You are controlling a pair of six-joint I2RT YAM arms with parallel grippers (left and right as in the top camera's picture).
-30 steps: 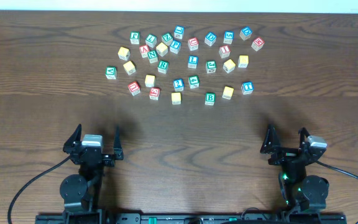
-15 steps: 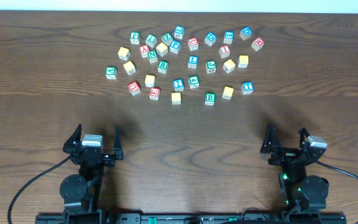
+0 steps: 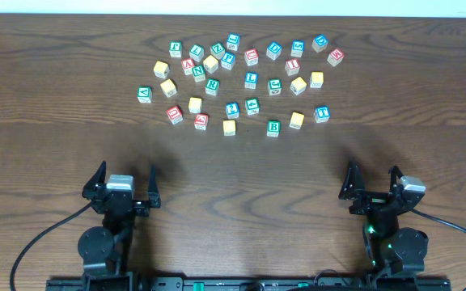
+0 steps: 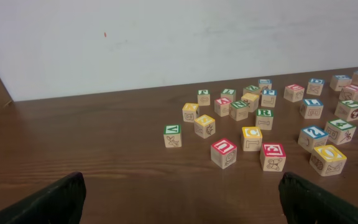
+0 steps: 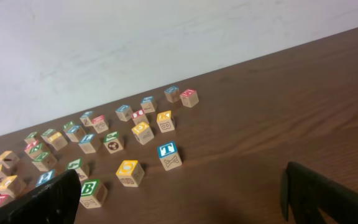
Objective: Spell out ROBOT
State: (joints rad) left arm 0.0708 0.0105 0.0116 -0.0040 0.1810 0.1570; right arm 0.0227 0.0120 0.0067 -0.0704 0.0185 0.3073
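Observation:
Several wooden letter blocks lie scattered at the far middle of the table. In the overhead view I see a green R block [image 3: 212, 85], a green B block [image 3: 273, 127], a blue T block [image 3: 322, 114] and yellow blocks [image 3: 230, 127] [image 3: 297, 120]. The left wrist view shows the R [image 4: 264, 117] and a yellow O [image 4: 328, 158]. The right wrist view shows the B [image 5: 92, 191], another yellow O [image 5: 130, 171] and the T [image 5: 168, 154]. My left gripper [image 3: 124, 182] [image 4: 182, 211] and right gripper [image 3: 372, 182] [image 5: 182, 205] are open, empty and near the front edge, far from the blocks.
Other blocks include a red U [image 4: 224, 151], a yellow C [image 4: 252, 137], a red E [image 4: 272, 155] and a green V [image 4: 173, 135]. A white wall stands behind the table's far edge. Bare dark wood [image 3: 241, 178] lies between the blocks and the grippers.

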